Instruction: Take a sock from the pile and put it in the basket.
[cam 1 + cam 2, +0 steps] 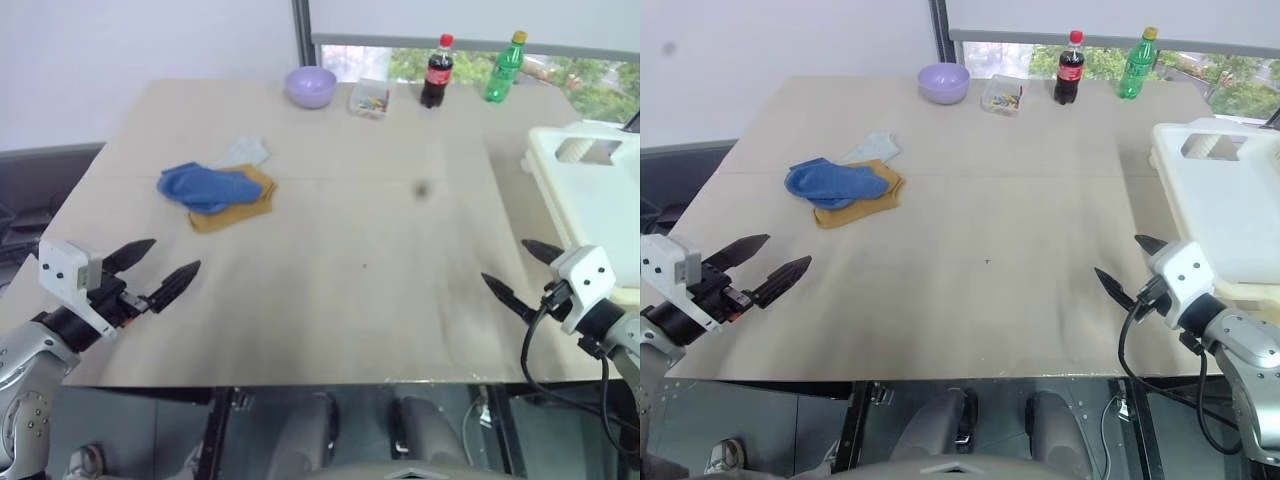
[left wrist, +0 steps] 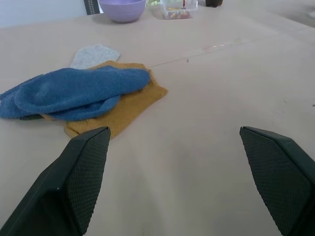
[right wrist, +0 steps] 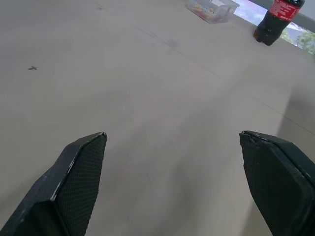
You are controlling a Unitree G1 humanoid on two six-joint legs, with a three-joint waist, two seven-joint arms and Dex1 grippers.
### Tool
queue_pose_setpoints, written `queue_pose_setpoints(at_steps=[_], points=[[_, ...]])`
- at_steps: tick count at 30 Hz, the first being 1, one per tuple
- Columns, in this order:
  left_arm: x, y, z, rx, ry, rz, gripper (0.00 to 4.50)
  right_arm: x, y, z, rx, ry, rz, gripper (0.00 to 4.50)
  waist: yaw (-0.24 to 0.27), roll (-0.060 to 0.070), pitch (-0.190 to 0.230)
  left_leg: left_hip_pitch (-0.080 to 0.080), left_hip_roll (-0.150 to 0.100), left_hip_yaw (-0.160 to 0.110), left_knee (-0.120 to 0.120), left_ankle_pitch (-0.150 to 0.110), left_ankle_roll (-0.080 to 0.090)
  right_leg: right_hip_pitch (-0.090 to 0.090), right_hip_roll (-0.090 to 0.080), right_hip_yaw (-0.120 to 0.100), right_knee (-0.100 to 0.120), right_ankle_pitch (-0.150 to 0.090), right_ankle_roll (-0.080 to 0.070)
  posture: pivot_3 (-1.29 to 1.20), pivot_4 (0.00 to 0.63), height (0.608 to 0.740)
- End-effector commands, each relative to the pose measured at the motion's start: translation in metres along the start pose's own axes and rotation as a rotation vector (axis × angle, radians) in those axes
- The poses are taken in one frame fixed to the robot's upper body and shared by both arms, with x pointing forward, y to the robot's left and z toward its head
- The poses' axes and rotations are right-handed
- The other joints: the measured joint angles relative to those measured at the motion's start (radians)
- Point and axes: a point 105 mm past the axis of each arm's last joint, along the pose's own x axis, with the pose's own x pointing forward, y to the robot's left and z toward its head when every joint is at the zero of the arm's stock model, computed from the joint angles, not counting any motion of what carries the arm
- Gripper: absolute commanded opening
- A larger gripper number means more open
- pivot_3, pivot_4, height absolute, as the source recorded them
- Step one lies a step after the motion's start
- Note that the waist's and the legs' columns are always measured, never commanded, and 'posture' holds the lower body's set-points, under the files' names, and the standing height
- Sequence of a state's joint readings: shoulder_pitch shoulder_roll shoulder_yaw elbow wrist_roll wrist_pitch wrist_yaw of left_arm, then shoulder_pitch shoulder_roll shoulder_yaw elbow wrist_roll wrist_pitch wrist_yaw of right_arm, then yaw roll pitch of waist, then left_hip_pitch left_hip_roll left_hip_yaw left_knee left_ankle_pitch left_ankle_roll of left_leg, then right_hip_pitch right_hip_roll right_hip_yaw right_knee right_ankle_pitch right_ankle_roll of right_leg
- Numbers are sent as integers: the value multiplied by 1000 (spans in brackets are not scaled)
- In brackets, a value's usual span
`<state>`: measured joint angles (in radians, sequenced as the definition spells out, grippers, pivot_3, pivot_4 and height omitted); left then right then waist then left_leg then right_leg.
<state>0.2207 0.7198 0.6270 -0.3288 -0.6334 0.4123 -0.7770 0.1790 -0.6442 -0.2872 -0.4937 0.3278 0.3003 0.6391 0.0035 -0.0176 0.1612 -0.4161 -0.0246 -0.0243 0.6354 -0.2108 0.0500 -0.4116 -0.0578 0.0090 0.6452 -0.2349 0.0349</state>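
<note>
The pile (image 1: 218, 192) lies on the left half of the table: a royal blue sock (image 2: 74, 92) on top of a mustard-yellow one (image 2: 125, 105), with a pale grey-white one (image 2: 93, 55) behind. The cream-white basket (image 1: 600, 195) stands at the table's right edge. My left gripper (image 1: 167, 264) hovers open near the front left corner, a short way in front of the pile, with nothing between its fingers. My right gripper (image 1: 520, 272) is open and empty near the front right, just in front of the basket.
Along the table's far edge stand a purple bowl (image 1: 311, 86), a small clear box (image 1: 369, 100), a cola bottle (image 1: 436, 72) and a green bottle (image 1: 505, 68). The beige tabletop (image 1: 370, 230) stretches wide between the pile and the basket.
</note>
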Motion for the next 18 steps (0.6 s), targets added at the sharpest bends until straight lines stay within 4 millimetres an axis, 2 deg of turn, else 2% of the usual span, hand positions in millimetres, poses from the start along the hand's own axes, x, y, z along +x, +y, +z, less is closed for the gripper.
queue_pose_setpoints(at_steps=[1, 8, 15, 18], points=[[1, 1, 11, 27, -24, 9, 4500, 0, -1, 13, -28, -50, -12, 4417, 2, 0, 0, 0, 0, 0, 0, 0, 0, 0, 0, 0, 0, 0, 0, 0, 150, 740], [12, -6, 13, 4, -39, 8, 4500, 4, 5, 17, -19, -73, 10, 4417, 10, 0, 0, 0, 0, 0, 0, 0, 0, 0, 0, 0, 0, 0, 0, 0, 150, 740], [27, -11, 14, -1, -63, 33, 4500, 20, 8, 20, -59, -112, 6, 4417, 10, 0, 0, 0, 0, 0, 0, 0, 0, 0, 0, 0, 0, 0, 0, 0, 150, 740], [31, -7, 15, 5, -61, 83, 4500, 29, 12, 24, -37, -143, 22, 4417, 10, 0, 0, 0, 0, 0, 0, 0, 0, 0, 0, 0, 0, 0, 0, 0, 150, 740]])
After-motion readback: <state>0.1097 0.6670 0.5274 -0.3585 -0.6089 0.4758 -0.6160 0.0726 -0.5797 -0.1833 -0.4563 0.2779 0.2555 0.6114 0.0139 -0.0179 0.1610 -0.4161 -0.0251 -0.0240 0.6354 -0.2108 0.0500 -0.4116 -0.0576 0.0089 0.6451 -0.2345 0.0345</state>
